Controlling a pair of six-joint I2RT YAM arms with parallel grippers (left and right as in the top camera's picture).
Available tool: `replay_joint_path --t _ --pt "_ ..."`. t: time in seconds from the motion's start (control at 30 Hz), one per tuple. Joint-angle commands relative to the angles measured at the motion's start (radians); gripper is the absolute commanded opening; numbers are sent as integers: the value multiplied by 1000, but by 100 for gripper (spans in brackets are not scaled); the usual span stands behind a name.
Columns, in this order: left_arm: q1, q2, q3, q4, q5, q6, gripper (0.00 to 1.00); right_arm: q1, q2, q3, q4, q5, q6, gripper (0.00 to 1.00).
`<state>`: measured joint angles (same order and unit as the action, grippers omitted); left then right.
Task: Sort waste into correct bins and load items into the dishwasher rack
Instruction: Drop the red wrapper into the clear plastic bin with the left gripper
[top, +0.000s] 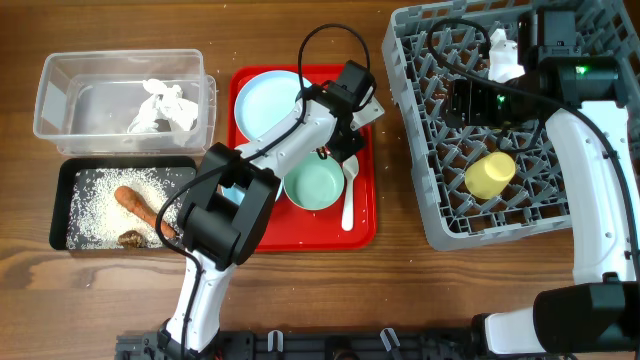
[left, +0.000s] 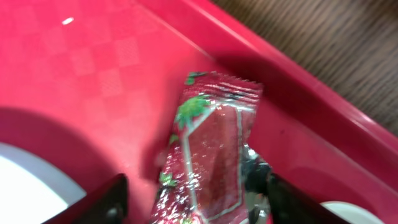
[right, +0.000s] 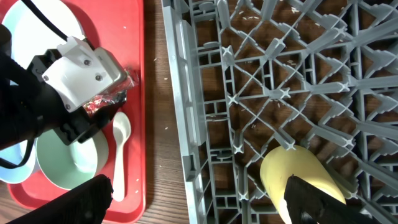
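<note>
A shiny red wrapper (left: 211, 149) lies on the flat red tray (top: 362, 225), near its right rim. My left gripper (left: 199, 205) is open with one finger on each side of the wrapper. It also shows in the overhead view (top: 348, 112) and the right wrist view (right: 81, 81). My right gripper (right: 199, 202) is open and empty above the grey rack (top: 440, 215), beside the yellow cup (top: 490, 175). The tray holds a light blue plate (top: 265, 100), a pale green bowl (top: 315, 187) and a white spoon (top: 348, 195). A light blue bowl (top: 234, 192) is mostly hidden under my left arm.
The clear tub (top: 60, 105) at the far left holds crumpled white tissue (top: 160, 105). The black tray (top: 62, 205) in front of it holds rice, an orange carrot and a brown scrap (top: 130, 238). Something white (top: 505, 60) sits at the rack's back.
</note>
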<state>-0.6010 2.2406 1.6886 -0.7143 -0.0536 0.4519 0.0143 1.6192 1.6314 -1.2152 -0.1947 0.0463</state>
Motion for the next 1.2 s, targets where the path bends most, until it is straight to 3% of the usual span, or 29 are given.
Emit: replay_joint_path --t 0.0,0.03,0.07,0.17,0.27,0.4,0.63,0.83,0.93,1.07,1.1,1.13,1.17 --pt "1 51 -3 3 19 16 49 -1 -5 -3 0 -8 -18 92" --pt "1 51 -3 8 20 15 29 -1 -5 -3 0 -8 -18 92" --pt "1 51 -3 11 20 13 18 -1 -5 -3 -1 -8 -18 92" --pt "1 51 -2 26 19 12 4 -1 -5 -3 -1 -8 -18 92" --pt "1 46 11 51 6 -4 4 -1 -5 -3 -2 -8 -18 91" --pt "2 10 108 45 -150 -177 4 -1 -5 -3 -2 -8 -18 91" --pt "31 -207 165 17 -205 -373 4 -1 -5 -3 -2 -8 -18 91" --pt "322 -431 165 -205 -209 -644 4 -1 -5 -3 -2 -9 -18 91" --pt "505 -426 162 -278 -206 -674 4 -1 -5 -3 -2 -9 -17 92" --pt "692 -340 160 -259 -205 -674 4 -1 -5 -3 -1 -9 -9 91" --pt "719 -307 160 -247 -205 -674 17 -1 -5 -3 -1 -9 8 92" --pt "729 -286 160 -238 -205 -673 45 -1 -5 -3 -1 -9 9 92" --pt "731 -270 160 -235 -206 -673 60 -1 -5 -3 -1 -9 8 92"
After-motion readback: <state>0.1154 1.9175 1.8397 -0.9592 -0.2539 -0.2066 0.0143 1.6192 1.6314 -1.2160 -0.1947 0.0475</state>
